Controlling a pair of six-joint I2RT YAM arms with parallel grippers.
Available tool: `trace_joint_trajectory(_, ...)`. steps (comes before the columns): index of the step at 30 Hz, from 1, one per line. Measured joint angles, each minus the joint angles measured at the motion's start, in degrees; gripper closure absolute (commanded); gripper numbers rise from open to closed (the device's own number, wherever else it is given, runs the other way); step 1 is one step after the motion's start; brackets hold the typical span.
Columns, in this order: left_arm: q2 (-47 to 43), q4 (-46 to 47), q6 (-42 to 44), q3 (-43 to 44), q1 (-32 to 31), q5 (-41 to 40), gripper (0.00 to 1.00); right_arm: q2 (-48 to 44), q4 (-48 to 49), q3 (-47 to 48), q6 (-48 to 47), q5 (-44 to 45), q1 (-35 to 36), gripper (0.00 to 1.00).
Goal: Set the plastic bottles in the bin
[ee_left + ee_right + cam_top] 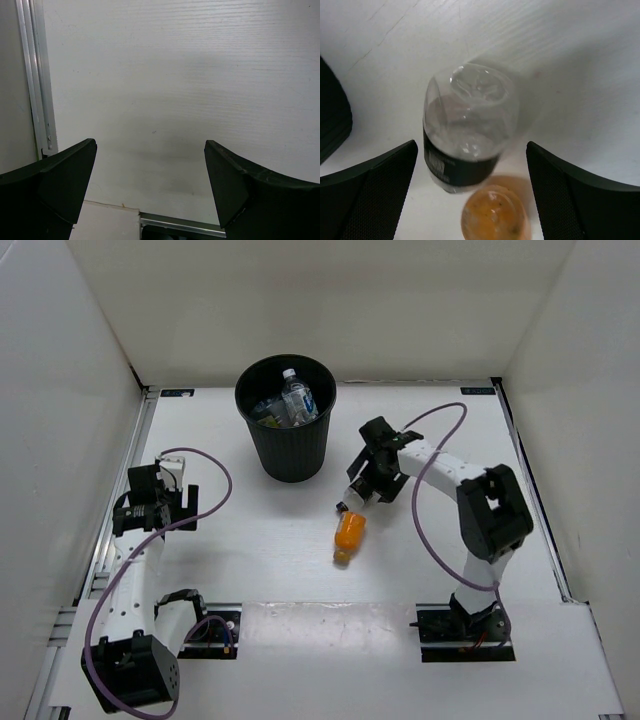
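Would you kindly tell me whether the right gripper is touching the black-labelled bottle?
Apart. The right wrist view shows bare table on each side of the bottle, between it and the open right gripper.

From above, the right gripper (358, 490), just beside the bin (290, 455), covers most of the black-capped bottle (346, 501). Inside the bin, whatever lies beside the water bottle (298, 400) is too dark and small to tell. The right wrist view blurs the black-capped bottle, and its lower edge cuts off the orange bottle (492, 214).
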Motion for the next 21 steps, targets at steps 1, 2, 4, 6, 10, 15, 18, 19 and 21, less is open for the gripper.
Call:
trace_joint_trajectory(1,0.0,0.0,0.0,0.0,0.0,0.0,0.0,1.7,0.2,0.8,0.3,-0.9,-0.2,0.27)
trace_joint_trajectory(2,-0.1,0.0,0.0,0.0,0.0,0.0,0.0,3.2,0.3,1.4,0.6,-1.9,-0.4,0.35)
trace_joint_trajectory(4,-0.2,0.0,0.0,0.0,0.0,0.0,0.0,5.1,0.8,1.7,1.2,-4.0,-0.9,0.58)
trace_joint_trajectory(6,-0.5,0.0,0.0,0.0,0.0,0.0,0.0,5.1,0.8,2.0,1.4,-4.5,-1.2,0.7)
trace_joint_trajectory(10,-2.2,-0.3,-0.2,1.2,0.0,1.3,0.0,4.8,0.7,1.7,1.0,-3.4,-1.9,0.9)
trace_joint_trajectory(15,-2.8,0.6,-5.9,11.3,0.6,6.9,0.0,2.0,0.0,1.3,-1.6,0.6,-4.3,0.93)
trace_joint_trajectory(18,-3.4,3.3,-11.4,15.7,2.1,13.1,0.0,-1.6,-0.3,2.1,-4.4,3.8,-5.9,0.93)
trace_joint_trajectory(19,-3.7,4.1,-12.9,15.9,2.7,15.8,0.0,-2.8,-0.3,2.8,-5.5,4.7,-6.1,0.93)
trace_joint_trajectory(21,-4.1,5.1,-15.2,14.1,3.6,20.9,0.0,-6.0,0.4,4.8,-8.1,6.7,-6.2,0.93)
